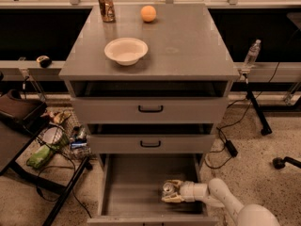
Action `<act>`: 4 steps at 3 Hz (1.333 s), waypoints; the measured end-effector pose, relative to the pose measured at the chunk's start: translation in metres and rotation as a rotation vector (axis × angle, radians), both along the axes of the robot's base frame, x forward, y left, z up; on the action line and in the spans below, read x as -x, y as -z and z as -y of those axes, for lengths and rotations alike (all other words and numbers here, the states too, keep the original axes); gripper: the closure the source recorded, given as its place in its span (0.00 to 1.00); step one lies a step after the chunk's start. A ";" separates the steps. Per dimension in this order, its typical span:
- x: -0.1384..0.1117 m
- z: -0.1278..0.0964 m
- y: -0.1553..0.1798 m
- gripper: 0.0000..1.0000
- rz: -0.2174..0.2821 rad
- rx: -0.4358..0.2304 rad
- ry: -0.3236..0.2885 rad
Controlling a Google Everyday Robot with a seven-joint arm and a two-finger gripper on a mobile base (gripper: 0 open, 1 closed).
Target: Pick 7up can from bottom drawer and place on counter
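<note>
The 7up can (167, 188) stands upright on the grey floor of the open bottom drawer (131, 187), right of the middle. My gripper (172, 191) reaches into the drawer from the right, low over its floor. Its pale fingers (172, 199) are spread, one behind the can and one in front, so the can sits between them. I cannot see them pressing on it. The white arm (221, 194) runs off to the lower right. The counter (188, 46) is the grey top of the cabinet.
On the counter stand a white bowl (126, 50), a brown-gold can (106, 6) and an orange ball (148, 13). The two upper drawers are slightly open. A dark stand and floor clutter (51, 145) lie left; cables and a water bottle (252, 54) are right.
</note>
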State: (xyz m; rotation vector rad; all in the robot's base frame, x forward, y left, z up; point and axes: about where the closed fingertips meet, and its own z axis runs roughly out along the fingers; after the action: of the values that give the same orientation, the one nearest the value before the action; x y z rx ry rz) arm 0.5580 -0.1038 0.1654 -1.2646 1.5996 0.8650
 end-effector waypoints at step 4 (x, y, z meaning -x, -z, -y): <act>0.035 0.046 -0.268 1.00 -0.145 -0.234 0.112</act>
State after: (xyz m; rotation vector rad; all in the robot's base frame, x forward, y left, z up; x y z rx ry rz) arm 0.5229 -0.1499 0.4330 -0.9582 1.6119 1.0584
